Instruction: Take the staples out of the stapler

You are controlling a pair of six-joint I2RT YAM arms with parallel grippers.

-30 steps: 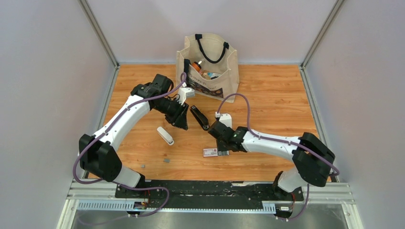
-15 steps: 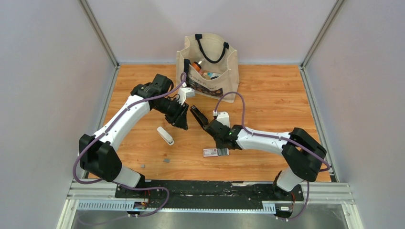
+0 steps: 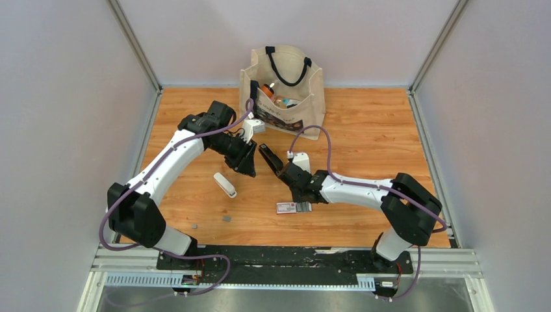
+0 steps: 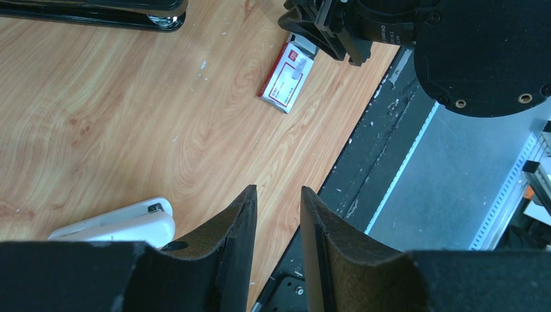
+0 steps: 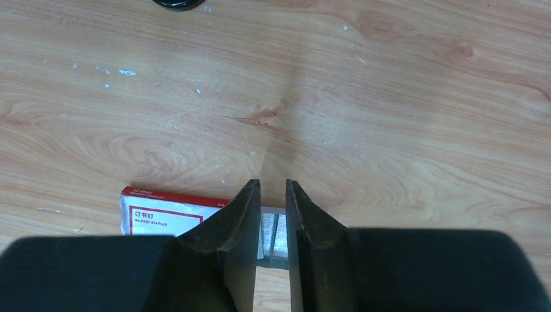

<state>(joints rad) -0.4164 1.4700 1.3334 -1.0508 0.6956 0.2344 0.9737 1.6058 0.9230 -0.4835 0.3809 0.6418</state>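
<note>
The black stapler [image 3: 270,158] lies on the wooden table between my two grippers. Its edge shows at the top of the left wrist view [image 4: 97,14], and its rounded end at the top of the right wrist view [image 5: 177,3]. Two tiny grey staples [image 3: 227,219] lie loose near the table's front edge. My left gripper [image 3: 250,170] [image 4: 278,192] is open and empty, just left of the stapler. My right gripper [image 3: 300,195] [image 5: 273,185] is narrowly open and empty. It hovers over the table between the stapler and the red-and-white box [image 5: 169,216].
A white oblong bar [image 3: 225,184] [image 4: 117,224] lies below the left gripper. The red-and-white box [image 3: 289,208] [image 4: 286,81] lies under the right wrist with a grey tray end sticking out. A canvas tote bag [image 3: 282,91] full of items stands at the back.
My right arm has reached further left and forward, bringing its wrist closer to the stapler. The left arm, stapler, box and bar have not moved.
</note>
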